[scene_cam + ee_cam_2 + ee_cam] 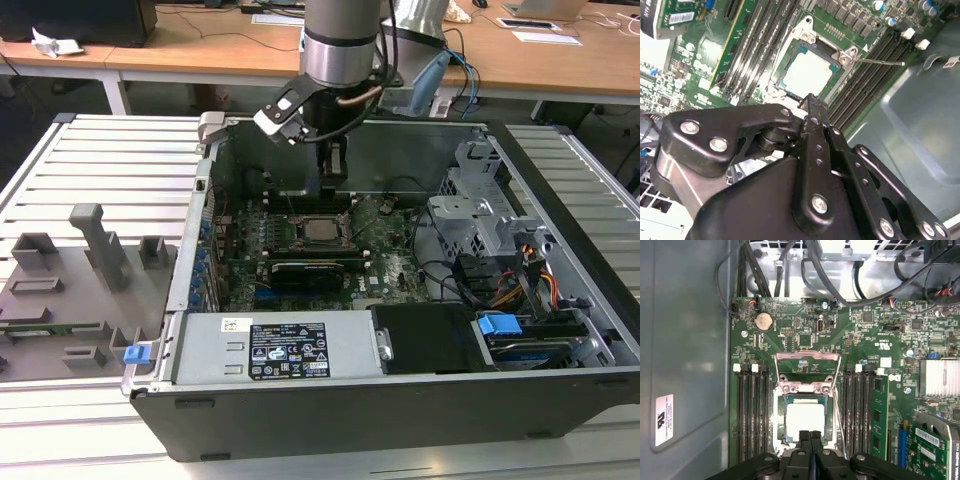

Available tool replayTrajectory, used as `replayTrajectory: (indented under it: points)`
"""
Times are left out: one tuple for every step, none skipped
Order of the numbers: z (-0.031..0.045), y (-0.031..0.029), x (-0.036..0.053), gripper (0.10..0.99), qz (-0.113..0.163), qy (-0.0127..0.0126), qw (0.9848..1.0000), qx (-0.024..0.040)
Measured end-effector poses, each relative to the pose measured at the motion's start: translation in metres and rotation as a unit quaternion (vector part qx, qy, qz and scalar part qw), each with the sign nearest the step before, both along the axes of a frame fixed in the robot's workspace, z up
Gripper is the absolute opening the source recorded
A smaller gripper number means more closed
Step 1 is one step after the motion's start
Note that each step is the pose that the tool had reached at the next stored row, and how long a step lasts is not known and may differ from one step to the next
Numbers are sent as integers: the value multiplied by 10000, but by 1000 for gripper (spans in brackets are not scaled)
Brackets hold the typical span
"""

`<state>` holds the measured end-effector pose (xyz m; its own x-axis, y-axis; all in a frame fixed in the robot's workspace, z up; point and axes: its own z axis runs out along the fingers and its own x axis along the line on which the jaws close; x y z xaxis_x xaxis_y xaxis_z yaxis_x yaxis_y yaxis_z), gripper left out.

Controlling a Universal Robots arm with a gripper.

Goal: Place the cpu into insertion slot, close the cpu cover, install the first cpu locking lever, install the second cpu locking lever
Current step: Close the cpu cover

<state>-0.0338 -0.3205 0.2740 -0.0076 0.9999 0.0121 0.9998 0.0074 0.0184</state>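
One cpu (806,420) sits in the insertion slot (805,399), cpu cover (802,388) standing open beside it. Gripper (810,436) fingers pinched together on nothing, tips just at the slot's edge, above the motherboard (800,325).

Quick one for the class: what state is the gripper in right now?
Gripper: shut, with nothing visible in its grasp, its tip close to the seated cpu.

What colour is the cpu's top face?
The cpu face is pale silver-grey, clearest in the first wrist view.
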Motion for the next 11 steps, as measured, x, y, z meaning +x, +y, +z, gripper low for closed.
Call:
replayTrajectory:
  points:
    - [0,-18,0,110,0,0,10000,0]
    - [0,-30,0,110,0,0,10000,0]
    - [0,-61,1,110,1,0,10000,0]
    - [-3,-65,128,110,0,7,10000,0]
    - [35,-65,200,110,1,8,10000,-1]
    - [35,-65,342,110,1,16,10000,0]
    - [34,-65,450,110,1,22,10000,-1]
    - [33,-65,489,110,1,22,10000,0]
    - [32,-65,502,110,1,22,10000,-1]
    - [31,-65,510,110,1,22,10000,0]
    - [30,-65,520,110,1,22,10000,0]
